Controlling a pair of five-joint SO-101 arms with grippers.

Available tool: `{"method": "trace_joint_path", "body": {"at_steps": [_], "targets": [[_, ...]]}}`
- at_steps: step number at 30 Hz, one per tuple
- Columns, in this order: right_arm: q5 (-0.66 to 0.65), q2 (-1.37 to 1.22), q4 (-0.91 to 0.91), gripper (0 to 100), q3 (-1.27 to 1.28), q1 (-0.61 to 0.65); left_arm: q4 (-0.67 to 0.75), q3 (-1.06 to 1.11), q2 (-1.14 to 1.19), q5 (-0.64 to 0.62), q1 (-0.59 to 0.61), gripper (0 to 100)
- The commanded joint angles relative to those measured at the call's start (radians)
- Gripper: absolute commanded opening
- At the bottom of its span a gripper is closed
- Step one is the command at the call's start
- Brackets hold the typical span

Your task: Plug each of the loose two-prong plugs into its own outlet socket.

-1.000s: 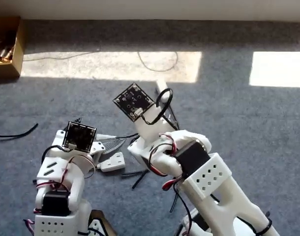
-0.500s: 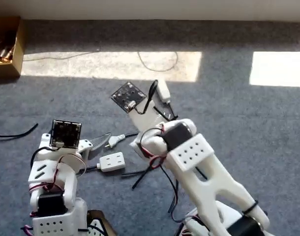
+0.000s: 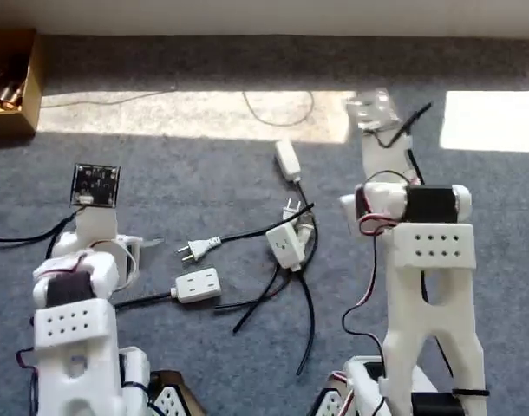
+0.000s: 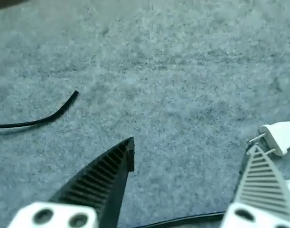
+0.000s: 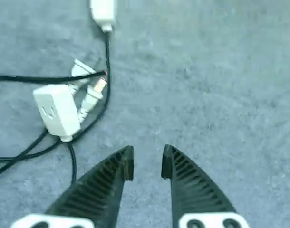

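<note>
On the grey carpet lie a loose white two-prong plug (image 3: 198, 250) and a white outlet socket (image 3: 198, 284) just in front of it. A second white socket (image 3: 286, 247) sits in the middle among black cables, with another white plug (image 3: 290, 211) beside it. My left gripper (image 4: 190, 152) is open low over the carpet, and a white plug (image 4: 280, 135) lies just past one fingertip. My right gripper (image 5: 147, 159) hangs over bare carpet with its jaws a narrow gap apart. It holds nothing and is apart from the socket (image 5: 54, 114) and the plugs (image 5: 90, 92).
A white adapter (image 3: 288, 160) on a black cable lies farther back. Black cables (image 3: 273, 295) loop around the middle socket. A loose black cable end (image 4: 40, 118) lies near the left arm. A wooden box (image 3: 13, 82) stands at the far left.
Both arms have drawn back from the middle. The right arm swung to the right and uncovered the second socket and plug. The left arm pulled away to the left.
</note>
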State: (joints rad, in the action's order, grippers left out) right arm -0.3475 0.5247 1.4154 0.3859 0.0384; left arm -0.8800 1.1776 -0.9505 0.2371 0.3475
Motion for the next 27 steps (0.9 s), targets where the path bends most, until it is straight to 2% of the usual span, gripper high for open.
{"method": "trace_joint_path", "body": {"at_steps": [1, 5, 9, 15, 23, 27], "targets": [[-0.037, 0.041, -0.042, 10.8, 0.088, -0.076, 0.018, -0.130, 0.205, -0.028, -0.038, 35], [-0.077, 0.031, -0.139, 10.8, 0.168, -0.065, 0.023, -0.199, 0.366, -0.029, -0.036, 35], [-0.081, 0.031, -0.182, 10.8, 0.186, 0.013, 0.083, -0.225, 0.463, -0.032, -0.027, 35], [0.041, 0.030, -0.188, 10.8, 0.188, 0.136, 0.120, -0.282, 0.547, -0.124, 0.045, 34], [0.002, -0.133, -0.216, 10.8, 0.114, 0.536, 0.169, -0.312, 0.613, -0.256, 0.188, 35], [-0.063, -0.358, -0.191, 10.8, -0.085, 0.622, 0.203, -0.314, 0.680, -0.269, 0.223, 35]]}}
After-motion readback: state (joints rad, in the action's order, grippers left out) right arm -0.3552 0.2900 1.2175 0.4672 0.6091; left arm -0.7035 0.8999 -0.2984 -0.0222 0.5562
